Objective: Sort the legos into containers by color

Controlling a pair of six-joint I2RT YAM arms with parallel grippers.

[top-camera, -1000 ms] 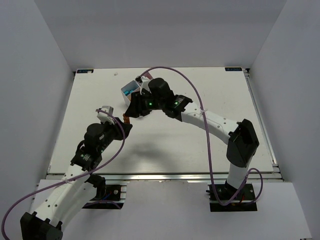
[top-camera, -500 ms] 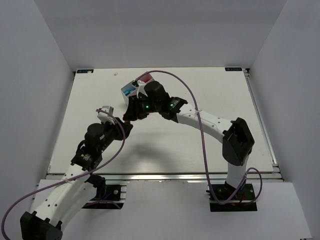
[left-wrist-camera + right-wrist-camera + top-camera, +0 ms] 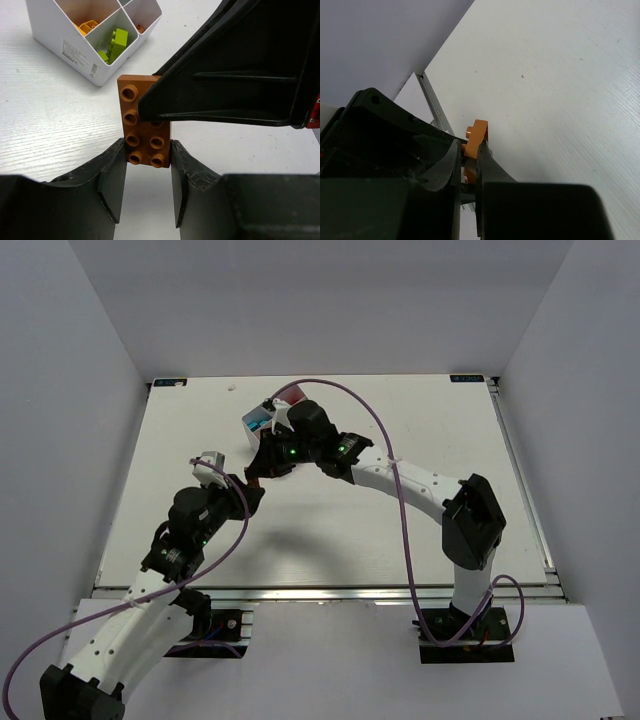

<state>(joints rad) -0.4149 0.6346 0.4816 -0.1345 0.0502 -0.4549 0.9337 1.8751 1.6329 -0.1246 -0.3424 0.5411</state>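
An orange flat brick (image 3: 131, 117) with two rows of studs is held above the table by both grippers. My left gripper (image 3: 147, 150) is shut on its near end, one finger on each long edge. My right gripper (image 3: 469, 150) is shut on its faces, and one of its fingers (image 3: 225, 95) covers the brick's right side. In the top view the brick (image 3: 253, 478) shows as a sliver between the left gripper (image 3: 247, 487) and the right gripper (image 3: 262, 466). The white tray (image 3: 75, 50) stands just beyond, holding yellow (image 3: 88, 25) and green bricks (image 3: 116, 42).
In the top view the tray (image 3: 258, 422) sits at the table's back centre-left, partly hidden by the right wrist; blue and red show in its compartments. A small orange piece (image 3: 141, 29) lies in another compartment. The purple cable (image 3: 400, 510) arches over the right arm.
The right gripper has moved a little left and toward the left gripper, and its elbow has shifted left. The left arm has hardly moved.
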